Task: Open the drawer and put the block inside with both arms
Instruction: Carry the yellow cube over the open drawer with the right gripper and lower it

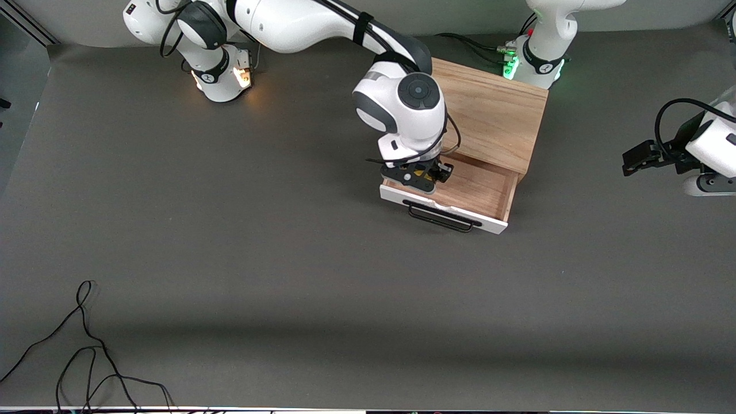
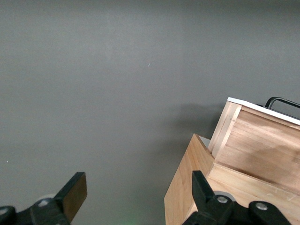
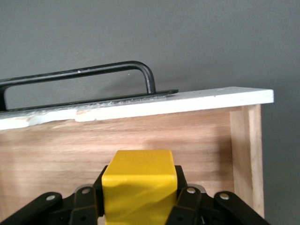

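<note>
Front view: the wooden cabinet (image 1: 491, 112) sat on the grey table (image 1: 230, 230), at about 1 o'clock from the middle of the table. The drawer (image 1: 480, 187) was open. It stuck out of the cabinet toward about 6 o'clock, nearer to the front camera. Its white front panel (image 1: 445, 208) had a black handle (image 1: 441, 217) on it.

The right arm came from its base at about 11 o'clock and bent down over the drawer. The right gripper (image 1: 422, 175) was down inside the open drawer, at the end toward the right arm's end of the table. It was grasping the block (image 1: 427, 176), and only a tiny bit of yellow showed there.

In the right wrist view the block (image 3: 139, 185) was big and bright yellow. The black fingers (image 3: 183, 199) were pressed on two sides of it. The light wood inside wall of the drawer (image 3: 187, 136) was just beside the block, with the white panel edge (image 3: 187, 101) and the handle (image 3: 79, 72) above it. The white edge looked chipped in one spot. I could not tell if the block touched the drawer floor.

The left arm waited at about 3 o'clock. The left gripper (image 1: 639, 156) hung over bare table toward the left arm's end, well apart from the cabinet. In the left wrist view its fingers (image 2: 72, 192) were spread wide with nothing between them, and a corner of the cabinet (image 2: 187, 187) and the drawer (image 2: 262, 145) showed.

A thin black cable (image 1: 86, 345) lay on the table at about 7 o'clock.
</note>
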Available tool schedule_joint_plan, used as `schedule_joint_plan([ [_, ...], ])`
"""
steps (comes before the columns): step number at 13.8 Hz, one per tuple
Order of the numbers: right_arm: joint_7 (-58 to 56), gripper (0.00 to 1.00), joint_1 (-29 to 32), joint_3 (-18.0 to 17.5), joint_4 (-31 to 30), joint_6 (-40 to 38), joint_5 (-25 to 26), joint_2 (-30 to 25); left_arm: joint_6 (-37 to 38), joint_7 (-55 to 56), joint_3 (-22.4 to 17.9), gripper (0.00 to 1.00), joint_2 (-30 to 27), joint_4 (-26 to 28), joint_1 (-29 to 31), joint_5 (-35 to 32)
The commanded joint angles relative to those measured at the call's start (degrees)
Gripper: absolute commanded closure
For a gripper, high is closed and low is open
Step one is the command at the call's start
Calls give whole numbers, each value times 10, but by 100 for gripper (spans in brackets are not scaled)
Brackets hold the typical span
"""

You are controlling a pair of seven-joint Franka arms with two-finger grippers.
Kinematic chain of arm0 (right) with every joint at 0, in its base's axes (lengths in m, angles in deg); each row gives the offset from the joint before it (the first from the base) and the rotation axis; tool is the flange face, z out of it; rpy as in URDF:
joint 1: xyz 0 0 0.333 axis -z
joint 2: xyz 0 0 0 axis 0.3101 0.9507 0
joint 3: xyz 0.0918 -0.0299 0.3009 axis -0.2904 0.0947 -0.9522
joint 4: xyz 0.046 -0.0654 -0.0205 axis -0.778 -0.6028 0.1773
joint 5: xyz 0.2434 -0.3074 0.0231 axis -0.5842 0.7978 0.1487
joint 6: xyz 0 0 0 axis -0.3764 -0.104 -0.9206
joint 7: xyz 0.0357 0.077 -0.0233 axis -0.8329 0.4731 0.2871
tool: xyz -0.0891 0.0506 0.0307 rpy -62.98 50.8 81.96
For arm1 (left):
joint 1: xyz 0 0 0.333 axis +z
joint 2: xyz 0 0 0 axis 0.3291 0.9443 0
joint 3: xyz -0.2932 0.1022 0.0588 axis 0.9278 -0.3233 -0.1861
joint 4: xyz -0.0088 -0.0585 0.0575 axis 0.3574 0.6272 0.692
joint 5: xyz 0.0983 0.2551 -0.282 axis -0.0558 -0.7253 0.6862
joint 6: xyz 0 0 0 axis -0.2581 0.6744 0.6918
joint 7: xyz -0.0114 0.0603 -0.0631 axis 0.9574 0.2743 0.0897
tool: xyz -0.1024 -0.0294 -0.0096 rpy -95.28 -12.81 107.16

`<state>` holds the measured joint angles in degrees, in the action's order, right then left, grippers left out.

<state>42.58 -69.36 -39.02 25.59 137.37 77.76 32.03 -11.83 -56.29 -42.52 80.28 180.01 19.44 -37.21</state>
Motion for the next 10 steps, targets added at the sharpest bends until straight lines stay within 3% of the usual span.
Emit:
schedule_joint_plan([
  [1,18,46,-7,5,19,-2,9,6,-3,-8,-16,0,-6,-4,-12,5],
  [3,19,11,-12,5,19,-2,12,6,-2,-9,-16,0,-6,-3,-11,5],
  [4,18,0,-12,5,19,-2,26,6,-1,-9,-16,0,-6,-3,-11,5],
  [6,17,0,-18,5,19,-3,51,5,6,-9,-15,0,-7,-3,-11,6],
  [10,14,0,-17,5,23,-8,52,-8,8,-9,-15,0,-7,-3,-11,5],
])
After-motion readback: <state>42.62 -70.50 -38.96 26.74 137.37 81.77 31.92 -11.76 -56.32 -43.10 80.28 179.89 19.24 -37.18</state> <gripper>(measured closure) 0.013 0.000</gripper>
